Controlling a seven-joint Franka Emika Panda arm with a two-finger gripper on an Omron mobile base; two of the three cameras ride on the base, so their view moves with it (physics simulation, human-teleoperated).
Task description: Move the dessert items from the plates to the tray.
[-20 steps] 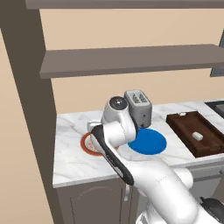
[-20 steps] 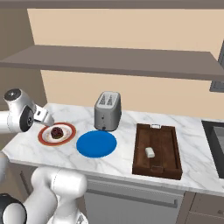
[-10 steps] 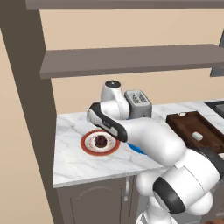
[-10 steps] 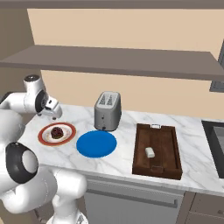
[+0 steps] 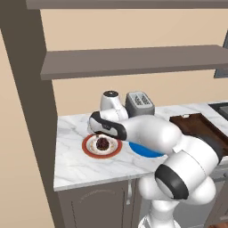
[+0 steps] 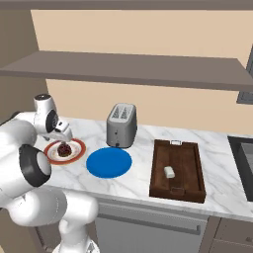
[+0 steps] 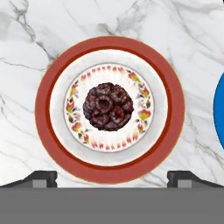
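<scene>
While the tool (image 7: 112,177) hangs directly above the red-rimmed plate (image 7: 50,131), its two dark fingertips (image 7: 41,178) stand far apart at either side of the hand view, open and holding nothing. Between them, further down, the dark reddish-brown cupcake (image 7: 108,106) sits at the middle of that plate, untouched. In the right base view the tool (image 6: 63,134) hovers just over the cupcake (image 6: 63,149) and the plate (image 6: 77,149); in the left base view the arm's forearm reaches across above the plate (image 5: 89,147) and the cupcake (image 5: 103,143). Just beside this plate lies the blue plate (image 6: 109,162), bare, its edge showing in the hand view (image 7: 219,109). Behind the blue plate stands the grey toaster (image 6: 121,125). Farther along the marble bench (image 6: 133,183) rests the dark wooden tray (image 6: 196,165), with the pale cream cube (image 6: 169,172) lying inside it.
</scene>
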